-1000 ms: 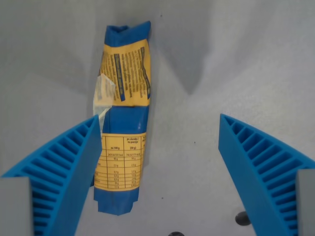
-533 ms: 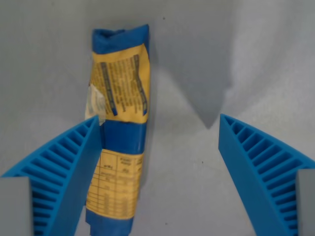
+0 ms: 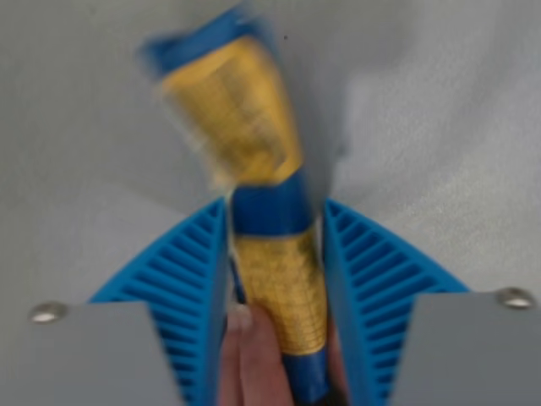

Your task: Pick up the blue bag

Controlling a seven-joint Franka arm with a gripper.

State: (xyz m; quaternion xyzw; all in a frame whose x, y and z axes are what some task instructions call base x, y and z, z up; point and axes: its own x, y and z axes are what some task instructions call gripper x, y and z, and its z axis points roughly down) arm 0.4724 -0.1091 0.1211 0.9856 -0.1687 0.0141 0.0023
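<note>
The tool (image 3: 275, 245) apparently clamps the blurred blue bag (image 3: 254, 169).

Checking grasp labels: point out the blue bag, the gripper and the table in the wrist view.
blue bag (image 3: 269, 211): wrist view, blue band between the fingers.
gripper (image 3: 275, 222): wrist view, midway between its fingertips, shut on the bag.
table (image 3: 448, 169): wrist view, bare grey surface at the wrist view's right.

One blue bag (image 3: 269, 245), two blue ribbed fingers (image 3: 182, 271), one grey table (image 3: 439, 127).
</note>
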